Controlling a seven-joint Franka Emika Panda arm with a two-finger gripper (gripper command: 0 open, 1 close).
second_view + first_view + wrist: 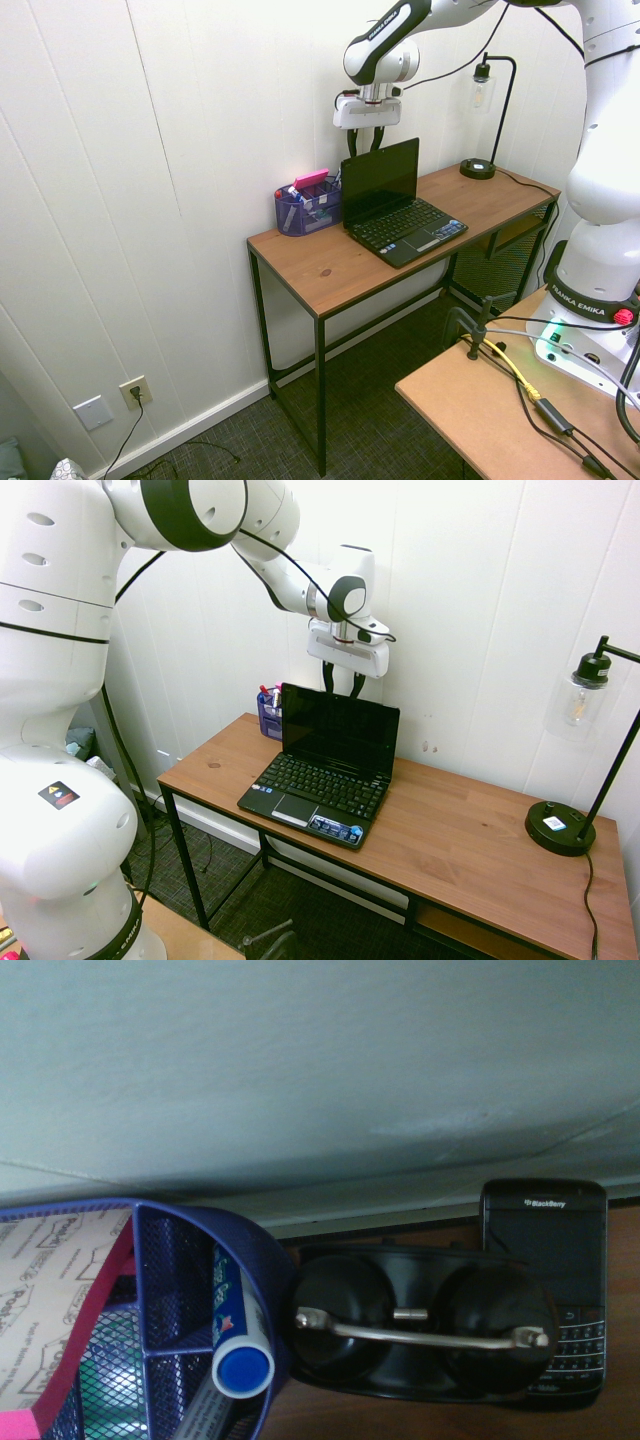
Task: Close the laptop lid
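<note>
The laptop (pixel 318 785) (pixel 405 228) stands open on the wooden desk (pixel 450 830), keyboard facing the room. The laptop lid (pixel 340 735) (pixel 380 180) is upright, its dark screen off. My gripper (pixel 341 685) (pixel 364 140) hangs pointing down just above and behind the lid's top edge, close to the wall. Its two dark fingers (pixel 326 676) stand a little apart with nothing between them, and I cannot tell whether they touch the lid. The laptop does not show in the wrist view.
A blue mesh organizer (pixel 268 712) (pixel 305 208) (pixel 170 1260) with pens and sticky notes stands beside the laptop. Behind the laptop lie a black phone (pixel 545 1280) and a black double-cup object (pixel 420 1335). A black desk lamp (pixel 570 820) (pixel 480 165) stands at the far end.
</note>
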